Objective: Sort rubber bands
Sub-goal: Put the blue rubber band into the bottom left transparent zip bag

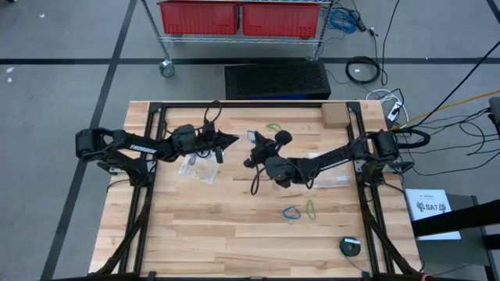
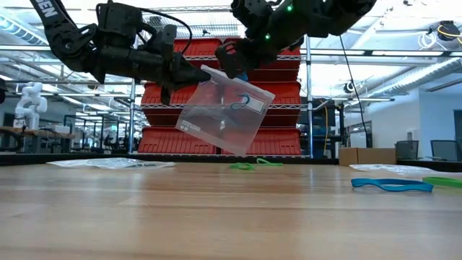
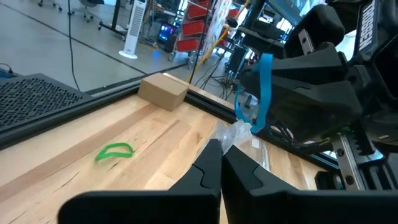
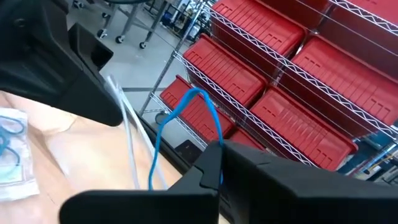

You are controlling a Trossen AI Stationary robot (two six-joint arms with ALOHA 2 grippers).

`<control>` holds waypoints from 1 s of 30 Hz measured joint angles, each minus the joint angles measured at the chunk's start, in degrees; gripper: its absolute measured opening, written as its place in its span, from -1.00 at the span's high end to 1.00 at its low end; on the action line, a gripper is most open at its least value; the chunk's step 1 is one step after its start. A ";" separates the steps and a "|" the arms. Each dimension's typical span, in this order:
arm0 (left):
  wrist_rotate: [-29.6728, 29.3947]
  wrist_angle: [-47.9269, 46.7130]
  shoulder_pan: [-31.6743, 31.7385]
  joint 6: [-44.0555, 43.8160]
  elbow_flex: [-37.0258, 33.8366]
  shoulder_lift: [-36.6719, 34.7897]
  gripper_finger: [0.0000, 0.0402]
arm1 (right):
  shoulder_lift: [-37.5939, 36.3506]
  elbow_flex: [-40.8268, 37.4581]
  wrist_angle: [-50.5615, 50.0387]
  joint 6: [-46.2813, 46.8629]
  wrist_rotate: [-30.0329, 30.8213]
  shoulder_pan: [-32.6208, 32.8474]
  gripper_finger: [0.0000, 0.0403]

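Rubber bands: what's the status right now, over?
Left gripper shut on clear bag, held in the air. Right gripper shut on blue band at bag's mouth. Loose bands on table. Nothing blocking.

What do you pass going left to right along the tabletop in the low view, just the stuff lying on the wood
Flat clear bags → green rubber band → cardboard box at the far edge → blue rubber band → yellow-green rubber band at the right edge.
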 joint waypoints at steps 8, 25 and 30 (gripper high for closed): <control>0.02 1.38 0.00 -1.21 0.01 0.00 0.99 | 0.00 0.00 -0.22 -0.02 -0.16 -0.95 1.00; -0.02 1.52 -0.01 -1.33 0.02 -0.02 0.99 | 0.02 -0.02 -6.67 1.33 -12.68 0.04 1.00; -0.02 1.40 -0.01 -1.33 0.02 -0.02 0.99 | 0.00 -0.02 -9.31 4.45 -15.49 -1.33 1.00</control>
